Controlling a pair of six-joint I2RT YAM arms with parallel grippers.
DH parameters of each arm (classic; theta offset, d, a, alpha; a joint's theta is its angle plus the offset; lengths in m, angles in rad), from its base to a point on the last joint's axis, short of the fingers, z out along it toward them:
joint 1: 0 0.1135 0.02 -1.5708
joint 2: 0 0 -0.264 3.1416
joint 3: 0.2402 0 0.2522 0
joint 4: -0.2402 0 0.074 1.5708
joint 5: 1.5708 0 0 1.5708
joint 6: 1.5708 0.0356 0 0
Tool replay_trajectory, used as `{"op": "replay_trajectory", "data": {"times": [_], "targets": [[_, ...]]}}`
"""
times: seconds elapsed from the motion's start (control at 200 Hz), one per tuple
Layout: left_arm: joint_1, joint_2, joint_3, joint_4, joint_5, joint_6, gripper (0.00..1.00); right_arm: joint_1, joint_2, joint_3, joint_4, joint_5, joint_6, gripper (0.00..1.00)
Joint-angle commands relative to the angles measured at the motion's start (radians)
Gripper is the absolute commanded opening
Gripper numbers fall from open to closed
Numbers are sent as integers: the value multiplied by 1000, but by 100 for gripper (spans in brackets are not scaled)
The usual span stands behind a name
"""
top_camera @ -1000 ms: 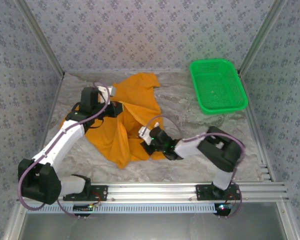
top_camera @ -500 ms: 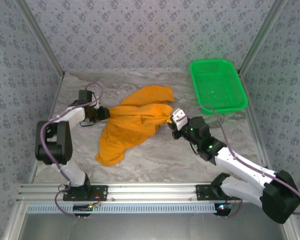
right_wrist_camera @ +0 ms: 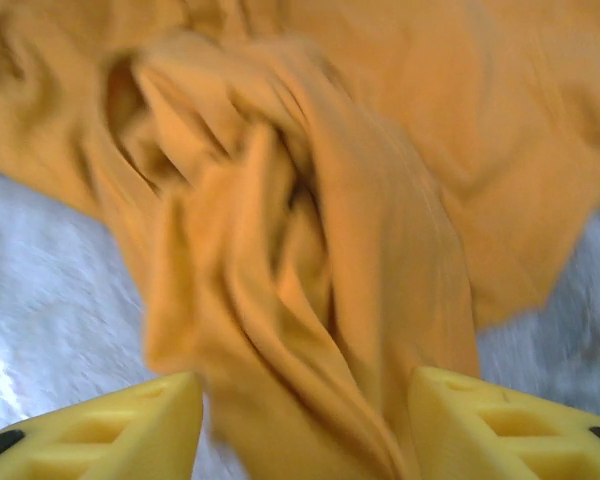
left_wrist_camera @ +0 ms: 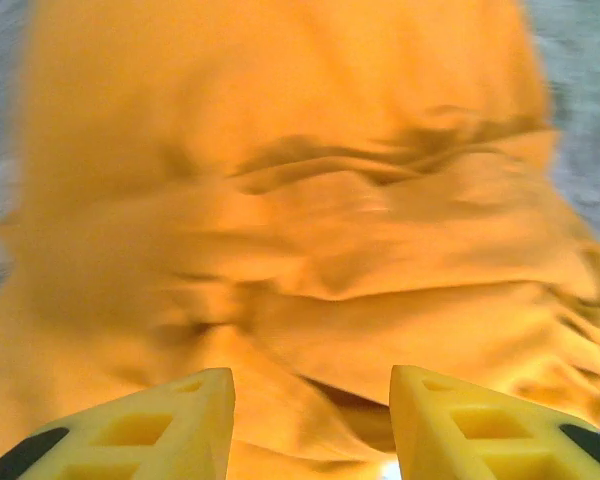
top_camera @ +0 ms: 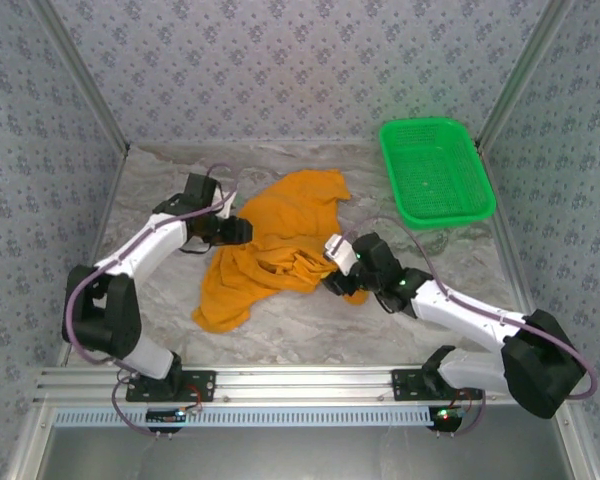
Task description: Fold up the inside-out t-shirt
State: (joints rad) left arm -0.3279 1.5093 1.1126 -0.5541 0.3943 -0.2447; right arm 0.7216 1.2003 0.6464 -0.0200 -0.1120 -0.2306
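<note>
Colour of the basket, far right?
The basket is bright green; the top external view shows it best.

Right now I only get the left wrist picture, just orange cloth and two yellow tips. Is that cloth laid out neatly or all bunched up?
Observer: From above, the t-shirt lies crumpled in a heap on the table, not spread flat.
Operator: Is anything else on there?
Observer: A green basket sits at the far right corner, apart from the shirt.
Operator: Where's the other hand?
Observer: The right hand is at the shirt's right side, fingers apart over a ridge of folds.
</note>
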Motion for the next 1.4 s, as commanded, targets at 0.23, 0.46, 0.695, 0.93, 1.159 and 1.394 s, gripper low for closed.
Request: {"op": "replay_trajectory", "data": {"times": [0.23,0.46,0.695,0.93,1.159,1.394], "targets": [[-221,112,31,59,41,-25,51,7,272,131,131,-120,-62,63],[-225,265,111,45,22,14,8,-21,338,124,239,-137,-30,8],[-22,-9,153,107,214,-25,0,-86,12,95,141,-107,20,0],[252,-162,-124,386,266,-289,0,-251,-143,3,-33,15,189,4],[236,4,-299,399,353,-264,39,-181,-186,-176,107,-26,125,38],[67,-69,-89,57,167,-27,54,-110,-117,36,-36,-178,-313,48]]}}
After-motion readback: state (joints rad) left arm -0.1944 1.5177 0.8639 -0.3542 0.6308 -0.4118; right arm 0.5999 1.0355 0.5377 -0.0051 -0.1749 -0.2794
